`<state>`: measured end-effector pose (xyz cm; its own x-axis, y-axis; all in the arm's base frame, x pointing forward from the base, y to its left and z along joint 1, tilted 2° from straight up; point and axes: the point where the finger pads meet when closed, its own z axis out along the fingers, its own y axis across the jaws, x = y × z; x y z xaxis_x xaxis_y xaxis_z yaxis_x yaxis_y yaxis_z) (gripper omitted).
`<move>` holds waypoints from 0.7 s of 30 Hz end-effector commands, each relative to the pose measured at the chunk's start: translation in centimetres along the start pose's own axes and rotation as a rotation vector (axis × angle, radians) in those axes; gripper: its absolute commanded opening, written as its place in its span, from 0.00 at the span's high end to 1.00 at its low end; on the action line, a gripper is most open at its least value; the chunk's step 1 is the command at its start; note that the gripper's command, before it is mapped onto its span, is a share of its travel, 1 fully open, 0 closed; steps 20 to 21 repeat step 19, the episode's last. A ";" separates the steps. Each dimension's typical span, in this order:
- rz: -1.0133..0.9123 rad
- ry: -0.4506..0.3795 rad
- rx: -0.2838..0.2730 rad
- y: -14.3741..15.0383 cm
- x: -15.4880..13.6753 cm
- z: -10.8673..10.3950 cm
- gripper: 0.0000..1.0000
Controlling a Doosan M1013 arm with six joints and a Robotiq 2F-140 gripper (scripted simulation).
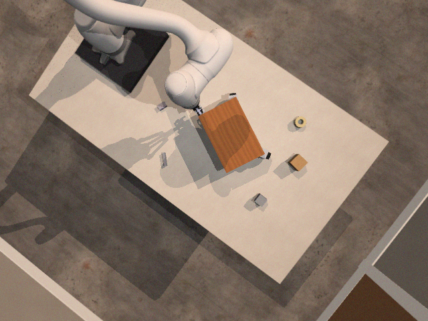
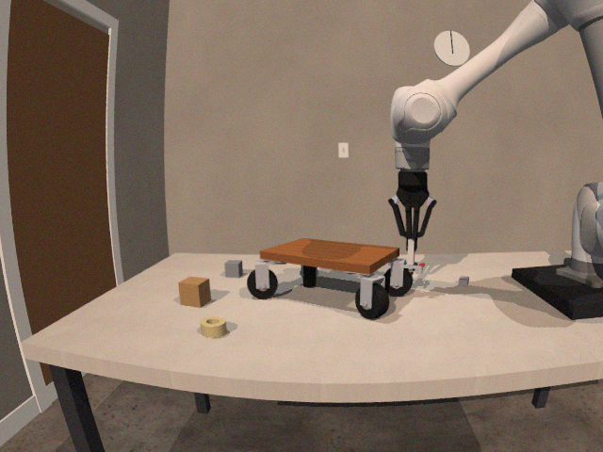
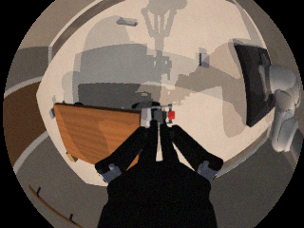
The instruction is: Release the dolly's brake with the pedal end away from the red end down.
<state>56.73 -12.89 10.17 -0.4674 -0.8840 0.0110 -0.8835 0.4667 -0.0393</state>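
Note:
The dolly (image 1: pixel 231 133) has an orange wooden deck on black casters and stands near the middle of the table; it also shows in the side view (image 2: pixel 330 254). Its brake pedal (image 2: pixel 415 264) sticks out from the caster at the corner nearest the robot base, with a small red end (image 2: pixel 421 265) pointing toward the base. My gripper (image 2: pixel 412 260) is shut with nothing between the fingers and points straight down, its tips at the pedal's non-red end beside the deck corner. In the wrist view the closed fingers (image 3: pixel 159 121) sit just left of the red end (image 3: pixel 171 116).
A tan cube (image 1: pixel 297 162), a yellow ring (image 1: pixel 301 119) and a grey cube (image 1: pixel 260 199) lie right of the dolly. Two small grey pieces (image 1: pixel 160 106) (image 1: pixel 164 159) lie on its left. The black robot base plate (image 1: pixel 121 57) is at the table's far corner.

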 end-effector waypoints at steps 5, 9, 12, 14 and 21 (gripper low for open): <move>-0.004 0.004 0.001 -0.1 0.3 -1.3 1.00; -0.004 0.004 0.001 -0.1 0.2 -3.0 1.00; -0.004 0.004 0.001 0.0 0.2 -4.5 1.00; -0.004 0.004 0.001 0.0 0.2 -5.5 1.00; -0.004 0.004 0.001 0.0 0.2 -6.9 1.00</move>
